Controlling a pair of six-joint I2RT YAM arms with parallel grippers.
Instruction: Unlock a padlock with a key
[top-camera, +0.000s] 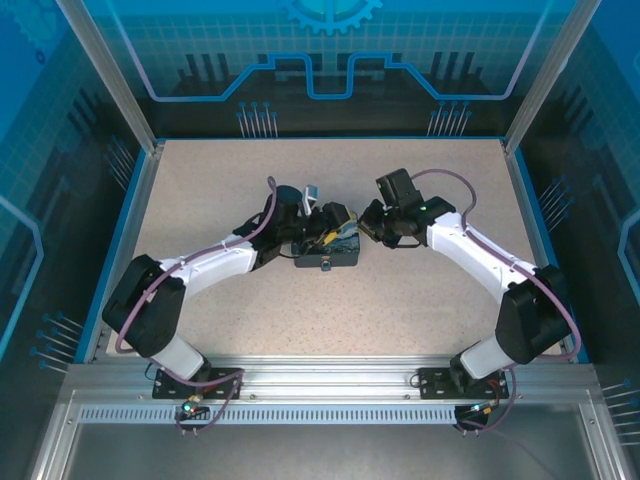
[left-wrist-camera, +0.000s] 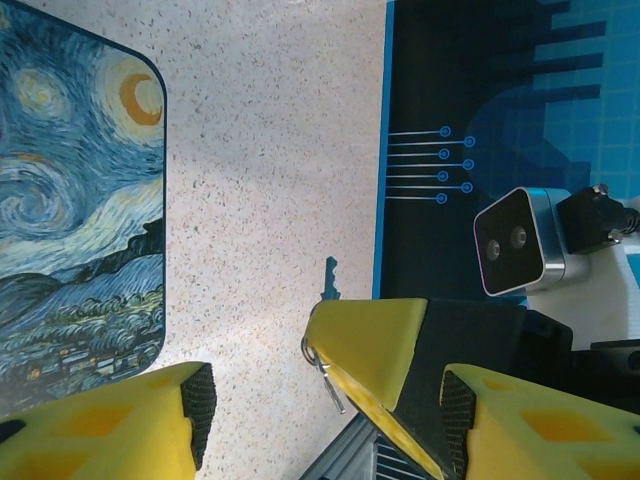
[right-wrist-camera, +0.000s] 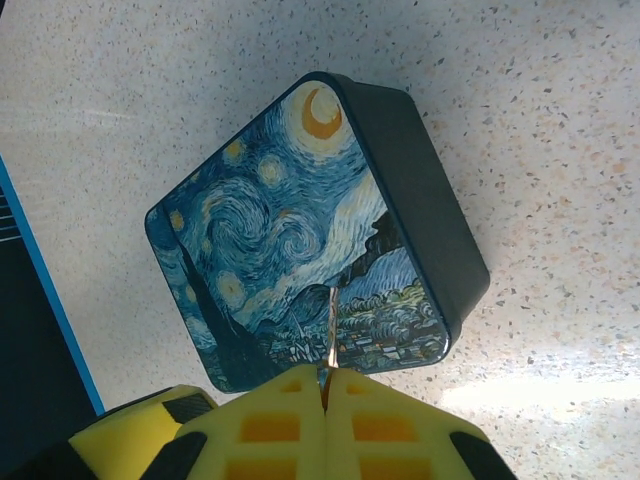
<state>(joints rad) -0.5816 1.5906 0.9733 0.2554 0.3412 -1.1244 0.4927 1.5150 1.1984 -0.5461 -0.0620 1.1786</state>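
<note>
My right gripper (right-wrist-camera: 325, 376) is shut on the key (right-wrist-camera: 329, 330), a thin blade seen edge-on that sticks out from between the yellow pads over the painted box (right-wrist-camera: 300, 240). In the left wrist view the key's dark tip (left-wrist-camera: 330, 276) pokes up past the right gripper's yellow fingers (left-wrist-camera: 375, 335), and a small silver ring (left-wrist-camera: 309, 350) hangs beside them. My left gripper (left-wrist-camera: 325, 410) stands wide open, with the right gripper's fingers between its two pads. From above, both grippers meet over the box's right edge. The padlock is at the front of the box.
The dark blue swirl-painted box (left-wrist-camera: 70, 210) lies flat on the speckled table (top-camera: 400, 300). The right wrist's camera (left-wrist-camera: 520, 240) hangs close to my left gripper. Blue walls (top-camera: 130, 190) edge the table on the left, right and back.
</note>
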